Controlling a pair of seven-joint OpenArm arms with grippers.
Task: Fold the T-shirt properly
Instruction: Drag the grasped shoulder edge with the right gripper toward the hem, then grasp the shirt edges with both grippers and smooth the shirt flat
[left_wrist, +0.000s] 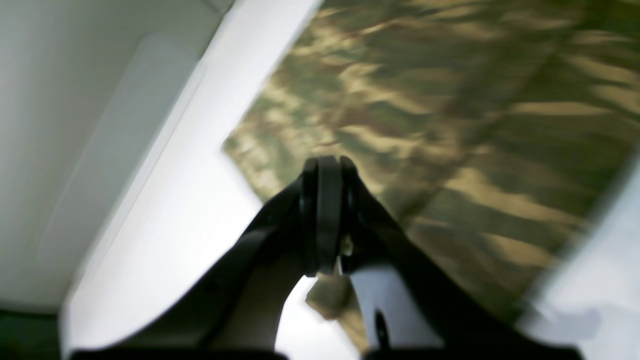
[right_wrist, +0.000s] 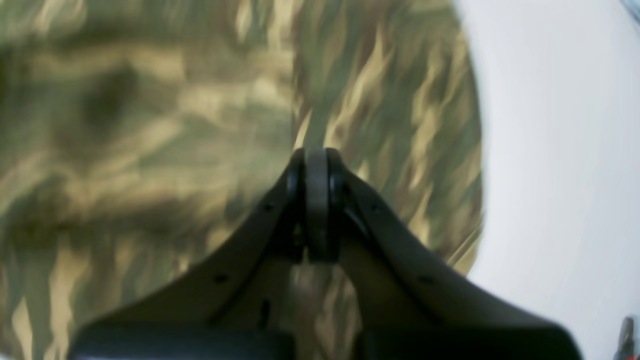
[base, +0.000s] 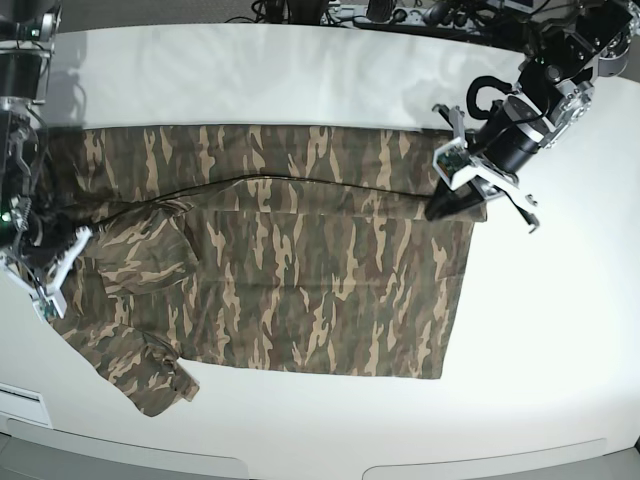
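In the base view the T-shirt (base: 300, 260) lies spread across the middle of the white table (base: 560, 340), a sleeve at the lower left and a strip folded over along its upper edge. At mid-left the right gripper (base: 62, 250) has its jaws together, empty in the air above the shirt. Farther back at the upper right, the left gripper (base: 440, 208) is likewise shut and empty, above the shirt's corner.

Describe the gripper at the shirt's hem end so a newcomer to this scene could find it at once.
Start at the white table, where the camouflage T-shirt lies spread. Follow the shirt to its straight hem edge, on the base view's right. The left gripper is at that edge's far corner, its jaws shut and empty above the T-shirt; the right gripper is at the sleeve end.
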